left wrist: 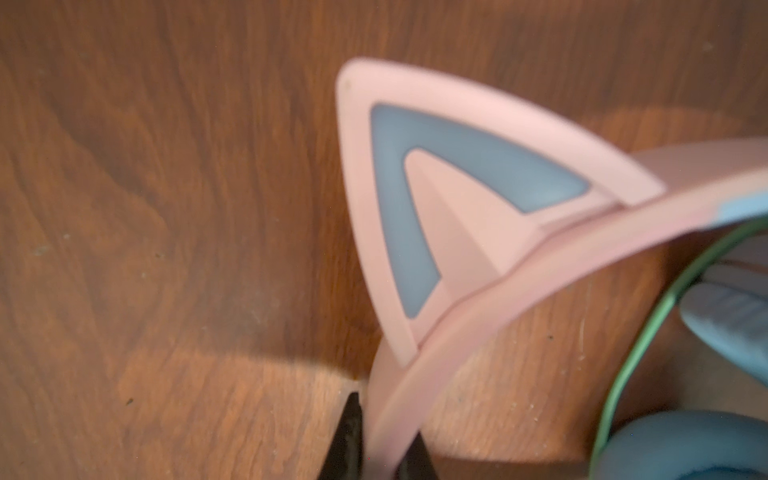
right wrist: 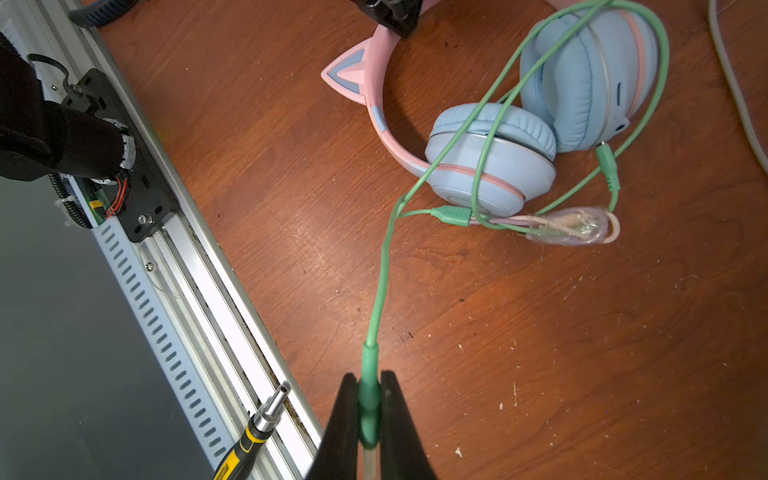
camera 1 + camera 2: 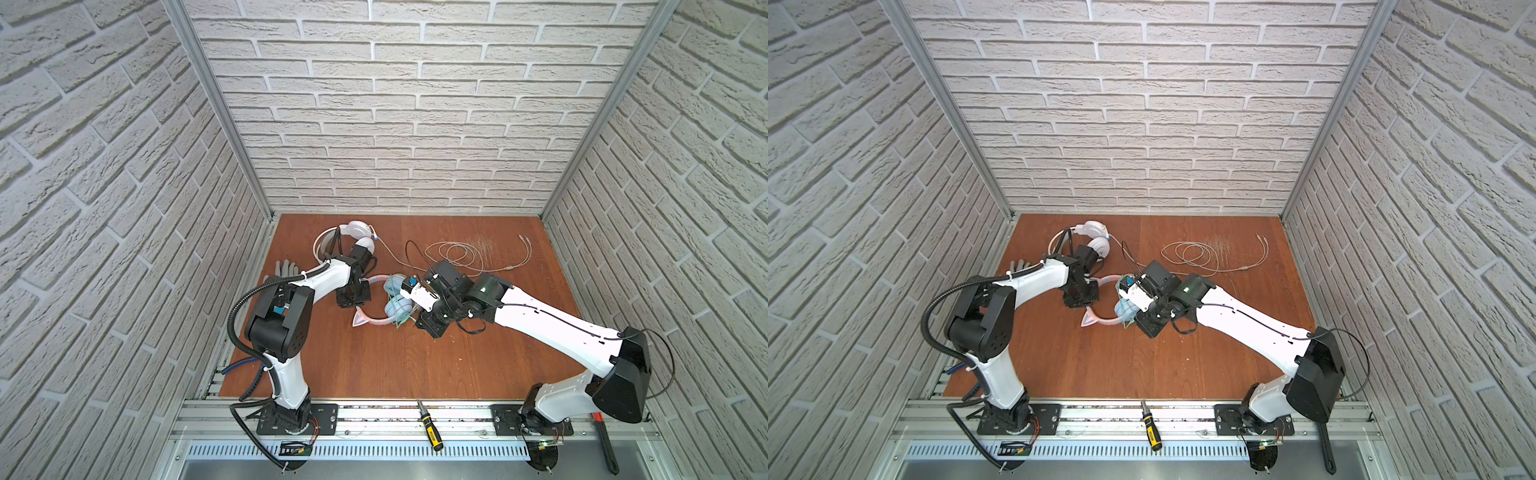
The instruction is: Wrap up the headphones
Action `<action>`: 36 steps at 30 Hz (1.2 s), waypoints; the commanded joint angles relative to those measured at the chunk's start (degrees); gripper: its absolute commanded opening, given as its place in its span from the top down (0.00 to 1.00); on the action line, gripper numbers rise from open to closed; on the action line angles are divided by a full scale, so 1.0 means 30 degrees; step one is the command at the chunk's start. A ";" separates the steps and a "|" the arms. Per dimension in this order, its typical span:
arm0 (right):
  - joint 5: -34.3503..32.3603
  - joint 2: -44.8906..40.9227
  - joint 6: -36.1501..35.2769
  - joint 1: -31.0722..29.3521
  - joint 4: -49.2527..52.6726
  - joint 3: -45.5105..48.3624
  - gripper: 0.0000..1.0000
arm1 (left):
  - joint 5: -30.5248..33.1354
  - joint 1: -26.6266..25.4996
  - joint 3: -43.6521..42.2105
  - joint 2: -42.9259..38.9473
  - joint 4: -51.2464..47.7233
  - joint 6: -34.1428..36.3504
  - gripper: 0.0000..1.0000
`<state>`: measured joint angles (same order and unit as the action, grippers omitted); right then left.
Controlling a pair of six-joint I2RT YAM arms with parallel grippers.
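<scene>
The pink-banded headphones (image 3: pixel 376 321) (image 3: pixel 1100 321) with cat ears and light-blue cups (image 2: pixel 494 153) lie mid-table. My left gripper (image 1: pixel 384 419) (image 3: pixel 353 297) is shut on the pink headband (image 1: pixel 540 266), beside a cat ear (image 1: pixel 415 199). My right gripper (image 2: pixel 369 382) (image 3: pixel 430 326) is shut on the green plug (image 2: pixel 369 399) at the end of the green cable (image 2: pixel 382 274). That cable runs to the cups and loops over them. The white headphones (image 3: pixel 357 230) (image 3: pixel 1094 230) sit at the back left, partly hidden behind the left arm. Their pale cable (image 3: pixel 457 253) (image 3: pixel 1192 253) lies in loose loops at the back right.
A small plastic-wrapped cable bundle (image 2: pixel 569 226) lies against the blue cups. A yellow-and-black screwdriver (image 3: pixel 430 428) (image 2: pixel 253 432) rests on the aluminium rail (image 3: pixel 374 415) at the table's front edge. A grey glove (image 3: pixel 289 268) lies at the left edge. Brick-patterned walls enclose three sides.
</scene>
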<state>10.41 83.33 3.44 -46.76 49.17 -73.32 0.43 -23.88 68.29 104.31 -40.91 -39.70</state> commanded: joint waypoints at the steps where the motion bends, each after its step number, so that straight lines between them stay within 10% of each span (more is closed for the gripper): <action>1: -0.0029 0.0751 0.0204 0.0263 -0.1067 -0.1162 0.95 | 0.0285 -0.0239 -0.0172 -0.0034 -0.0084 -0.0133 1.00; 36: 0.1520 1.1736 0.3851 0.2521 -0.2529 -0.8810 0.95 | 0.0602 -0.1040 -0.1088 -0.0766 -0.0601 -0.0422 1.00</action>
<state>14.44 117.84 13.39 -39.46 42.61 -98.35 1.32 -26.22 66.04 103.48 -39.38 -41.43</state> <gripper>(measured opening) 0.110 0.128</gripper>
